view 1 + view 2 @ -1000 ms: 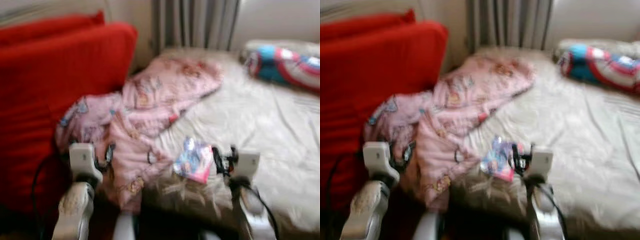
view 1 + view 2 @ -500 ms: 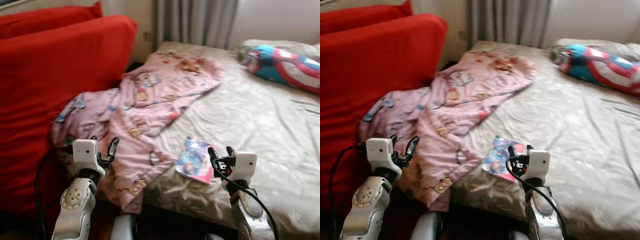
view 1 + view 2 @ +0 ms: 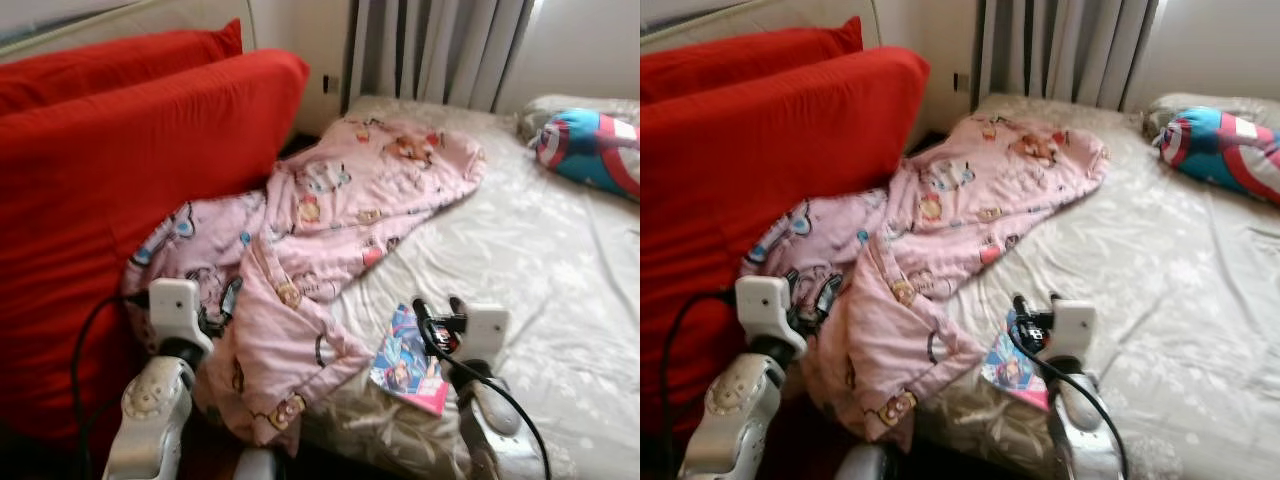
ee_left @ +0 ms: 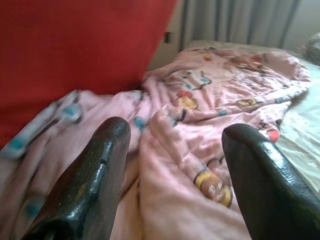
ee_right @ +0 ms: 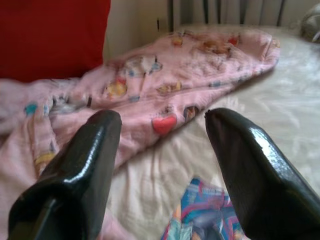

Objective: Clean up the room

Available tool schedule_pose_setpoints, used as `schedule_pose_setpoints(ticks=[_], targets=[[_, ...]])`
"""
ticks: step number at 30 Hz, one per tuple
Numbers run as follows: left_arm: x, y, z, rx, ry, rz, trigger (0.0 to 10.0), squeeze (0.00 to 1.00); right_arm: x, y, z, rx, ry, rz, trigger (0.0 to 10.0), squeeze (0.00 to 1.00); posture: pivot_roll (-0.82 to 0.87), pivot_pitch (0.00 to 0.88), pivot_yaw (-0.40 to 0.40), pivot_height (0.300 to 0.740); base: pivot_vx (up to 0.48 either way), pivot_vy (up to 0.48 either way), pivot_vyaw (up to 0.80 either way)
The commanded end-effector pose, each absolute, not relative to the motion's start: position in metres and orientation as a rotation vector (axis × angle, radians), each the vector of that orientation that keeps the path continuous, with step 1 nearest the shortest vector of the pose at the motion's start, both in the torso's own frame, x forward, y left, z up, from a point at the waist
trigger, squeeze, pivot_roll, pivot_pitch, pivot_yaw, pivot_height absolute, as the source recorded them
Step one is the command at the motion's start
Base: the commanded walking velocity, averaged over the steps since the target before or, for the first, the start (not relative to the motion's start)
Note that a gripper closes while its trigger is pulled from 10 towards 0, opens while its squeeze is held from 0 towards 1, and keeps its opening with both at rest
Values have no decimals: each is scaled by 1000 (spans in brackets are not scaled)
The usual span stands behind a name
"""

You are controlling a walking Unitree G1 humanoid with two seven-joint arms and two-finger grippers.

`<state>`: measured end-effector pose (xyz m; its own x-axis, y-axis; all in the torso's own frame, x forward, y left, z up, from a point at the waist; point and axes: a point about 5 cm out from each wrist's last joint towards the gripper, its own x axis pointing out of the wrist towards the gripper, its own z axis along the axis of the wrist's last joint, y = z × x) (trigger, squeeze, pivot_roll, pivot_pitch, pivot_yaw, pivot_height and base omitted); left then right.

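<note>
A pink cartoon-print blanket lies crumpled across the near left part of the bed and hangs off its corner against the red sofa. A colourful picture book lies flat on the sheet near the front edge. My left gripper is open, raised in front of the hanging blanket folds; in the left wrist view the blanket lies just beyond its fingertips. My right gripper is open, raised well above the bed, short of the book, touching nothing.
A blue, red and white shield-print pillow lies at the back right of the bed. Grey curtains hang behind the bed. The red sofa back stands close on my left. A black cable loops beside my left arm.
The view has swung left and closer, so the bed and blanket sit further right and larger. The blur is gone. Both grippers stay open and raised in front of me.
</note>
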<state>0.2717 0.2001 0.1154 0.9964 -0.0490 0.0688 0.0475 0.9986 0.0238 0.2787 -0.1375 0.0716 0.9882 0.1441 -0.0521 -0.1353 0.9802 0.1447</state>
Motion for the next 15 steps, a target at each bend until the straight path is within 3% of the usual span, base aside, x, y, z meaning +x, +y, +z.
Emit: schedule_pose_setpoints(ticks=[1, 5, 15], targets=[[274, 191, 119, 19, -80, -81, 10000, 0, 274, -152, 63, 120, 96, 97, 10000, 0, -18, 34, -21, 627, 382, 0, 0], [274, 188, 120, 12, -88, -92, 10000, 0, 277, -152, 62, 136, 101, 104, 10000, 0, -12, 42, -19, 627, 372, 0, 0], [275, 185, 122, 6, -91, -128, 10000, 0, 288, -153, 58, 155, 126, 103, 10000, 0, -2, 50, -16, 627, 0, 0, 0]])
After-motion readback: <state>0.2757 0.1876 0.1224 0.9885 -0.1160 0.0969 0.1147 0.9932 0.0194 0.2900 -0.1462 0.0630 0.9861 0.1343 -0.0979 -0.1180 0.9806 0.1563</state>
